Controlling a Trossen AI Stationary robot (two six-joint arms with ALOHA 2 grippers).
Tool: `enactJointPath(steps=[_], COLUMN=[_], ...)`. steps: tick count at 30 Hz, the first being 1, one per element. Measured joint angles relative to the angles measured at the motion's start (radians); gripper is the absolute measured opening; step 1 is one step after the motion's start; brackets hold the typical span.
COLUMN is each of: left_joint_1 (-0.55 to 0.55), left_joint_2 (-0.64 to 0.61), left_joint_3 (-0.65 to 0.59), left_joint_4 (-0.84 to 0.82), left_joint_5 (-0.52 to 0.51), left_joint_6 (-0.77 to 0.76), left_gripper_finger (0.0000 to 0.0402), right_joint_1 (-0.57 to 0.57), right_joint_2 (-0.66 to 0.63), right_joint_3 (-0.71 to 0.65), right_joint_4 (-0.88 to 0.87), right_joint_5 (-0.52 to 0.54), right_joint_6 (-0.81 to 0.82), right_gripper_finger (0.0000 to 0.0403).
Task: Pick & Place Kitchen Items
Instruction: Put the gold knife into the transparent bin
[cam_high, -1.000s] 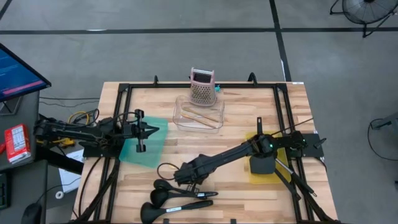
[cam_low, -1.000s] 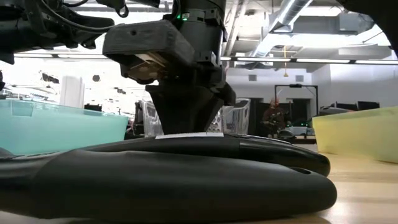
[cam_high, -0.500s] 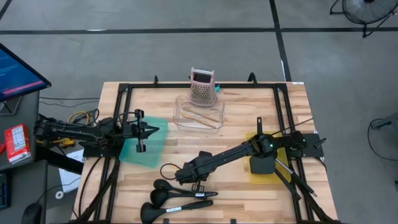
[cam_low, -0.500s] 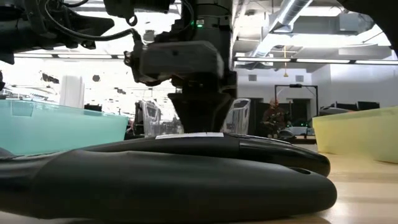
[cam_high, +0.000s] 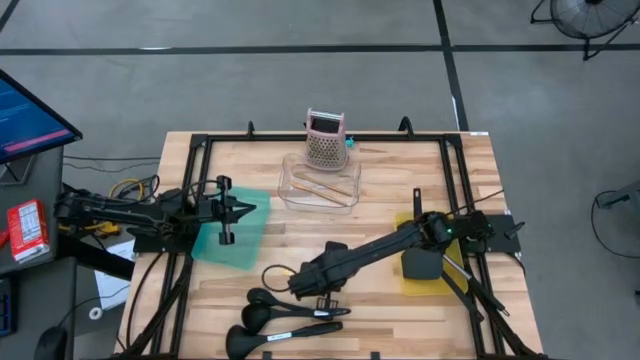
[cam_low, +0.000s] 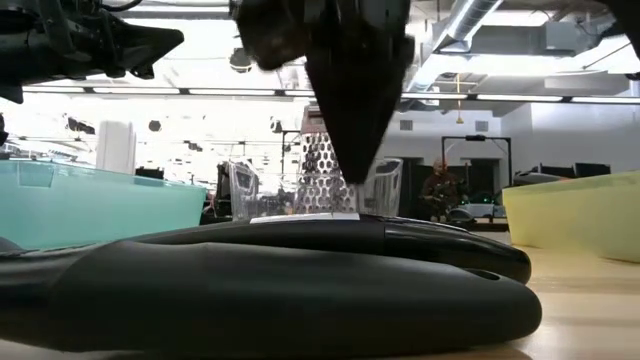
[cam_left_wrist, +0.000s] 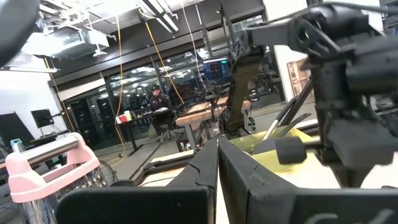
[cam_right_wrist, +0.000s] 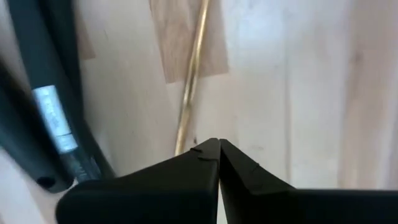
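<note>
The right gripper (cam_high: 318, 297) is down low at the front of the table (cam_high: 380, 200), right by the pile of black utensils (cam_high: 285, 320). In the right wrist view its fingers (cam_right_wrist: 186, 171) are pressed together tip to tip, and a thin golden stick (cam_right_wrist: 191, 74) runs away from just past the tips. Can't tell if the stick's end is actually pinched or just lying under them. A black handle (cam_right_wrist: 43, 106) with a silver label lies beside the stick, apart from the fingers.

The left gripper (cam_high: 243, 210) hangs over the teal bin (cam_high: 235, 240), fingers closed with nothing in them. A pink grater (cam_high: 326, 140) stands at the back edge next to a clear tray (cam_high: 320, 185), and there's a yellow bin (cam_high: 420, 265) on the right.
</note>
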Motion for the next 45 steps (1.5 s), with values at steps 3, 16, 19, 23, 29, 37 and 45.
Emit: enactJointPath(steps=[3, 16, 19, 23, 29, 37, 45], left_joint_1=[0.000, 0.000, 0.000, 0.000, 0.000, 0.000, 0.000], left_joint_2=[0.000, 0.000, 0.000, 0.000, 0.000, 0.009, 0.015], left_joint_3=[0.000, 0.000, 0.000, 0.000, 0.000, 0.000, 0.000], left_joint_4=[0.000, 0.000, 0.000, 0.000, 0.000, 0.001, 0.000], left_joint_5=[0.000, 0.000, 0.000, 0.000, 0.000, 0.000, 0.000], left_joint_6=[0.000, 0.000, 0.000, 0.000, 0.000, 0.000, 0.000], left_gripper_finger=[0.0002, 0.0002, 0.0002, 0.0002, 0.0002, 0.0002, 0.0002], right_joint_1=[-0.001, -0.002, -0.001, -0.001, -0.001, -0.006, -0.028], right_joint_2=[-0.020, -0.004, -0.004, 0.021, 0.071, 0.103, 0.092], right_joint_3=[0.001, 0.003, 0.003, -0.007, -0.012, -0.027, -0.093], right_joint_4=[-0.010, 0.034, 0.034, 0.089, 0.093, 0.121, 0.140], right_joint_5=[0.043, 0.052, 0.000, -0.051, -0.060, -0.082, -0.114], right_joint_6=[0.001, -0.015, -0.040, -0.045, -0.041, -0.061, -0.083], right_gripper_finger=[0.0001, 0.0143, 0.0199, 0.0254, 0.0268, 0.0237, 0.0083])
